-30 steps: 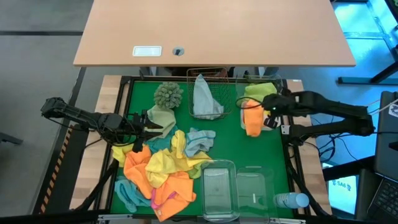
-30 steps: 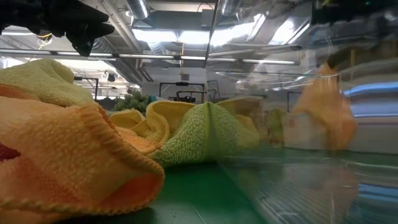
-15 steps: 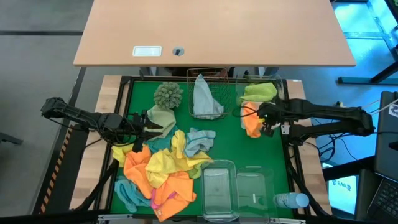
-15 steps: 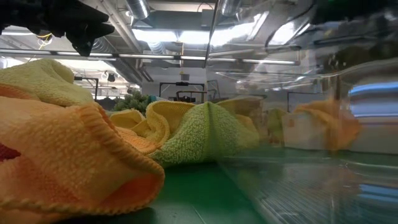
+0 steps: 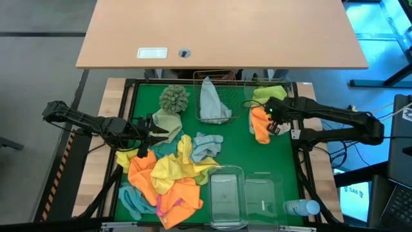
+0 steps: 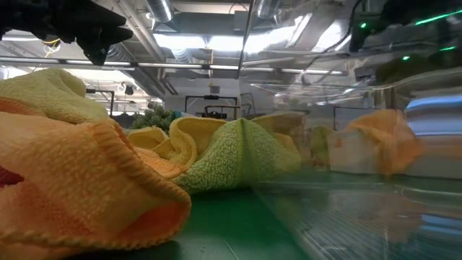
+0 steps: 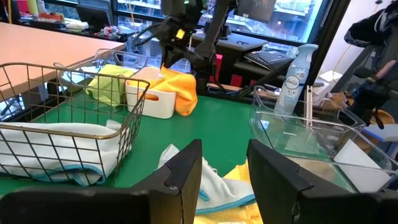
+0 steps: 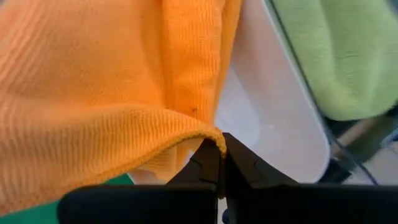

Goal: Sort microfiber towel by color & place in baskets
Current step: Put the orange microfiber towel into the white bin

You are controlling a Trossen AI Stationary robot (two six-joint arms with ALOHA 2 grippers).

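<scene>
My right gripper [image 5: 270, 119] is shut on an orange towel [image 5: 259, 126] over a white tray [image 7: 149, 99] at the table's far right. Beyond that tray lies a lime green towel [image 5: 269, 94]. My left gripper [image 5: 153, 133] is open and empty, hovering above the far left part of a pile of orange, yellow, lime green, teal and pink towels [image 5: 167, 171]. A pale grey-blue towel [image 5: 212, 100] lies in the copper wire basket [image 5: 226, 78]. Two clear tubs [image 5: 225, 192] stand at the near edge. My right gripper pinches an edge of the orange towel [image 8: 202, 133] between its two shut fingers, at their free ends. The fingers come from above, slanting down. The towel hangs slack below them, bunched on the white tray [image 8: 267, 118] and draped over its wall.
A shaggy sage-green ball [image 5: 174, 98] sits at the far left of the green mat. A clear bottle with a blue cap [image 5: 301, 207] stands at the near right corner. A wooden desk [image 5: 219, 32] stands beyond the table.
My right gripper has gone down and a little toward the table's near edge, still shut on the orange towel. The towel hung long below it and is now lowered and bunched on the white tray.
</scene>
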